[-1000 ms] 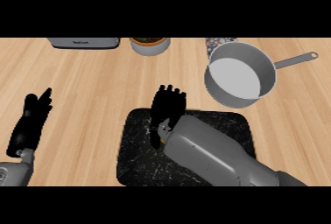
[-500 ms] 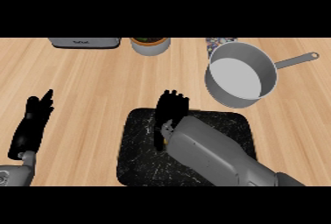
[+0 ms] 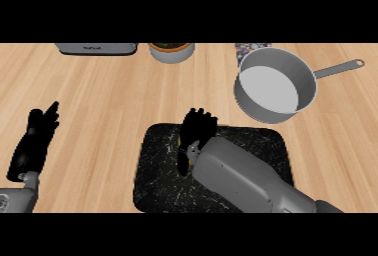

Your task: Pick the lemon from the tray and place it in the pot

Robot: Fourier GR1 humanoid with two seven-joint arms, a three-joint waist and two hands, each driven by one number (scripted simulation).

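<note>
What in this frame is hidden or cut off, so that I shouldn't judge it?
- Lemon: head view, only a yellow sliver shows under the right hand.
- Right hand's hold: not visible from above.
- Tray: partly covered by the forearm.
- Grey appliance and patterned item: cut by the top edge.

A pale wooden worktop (image 3: 111, 95) with long, fine grain lines running across the view filled the whole scene from edge to edge. The light was soft and even, and only faint shadows lay on the wood. No wall, floor or window showed, for the view looked steeply down. Along the far edge stood a flat grey metal appliance (image 3: 96, 48), cut off by the upper border, with a small dark label on its front. Just to its right stood a round grey bowl-shaped container (image 3: 171, 51) holding something dark. Further right, a small patterned, speckled object (image 3: 248, 48) peeked out at the far edge.
</note>
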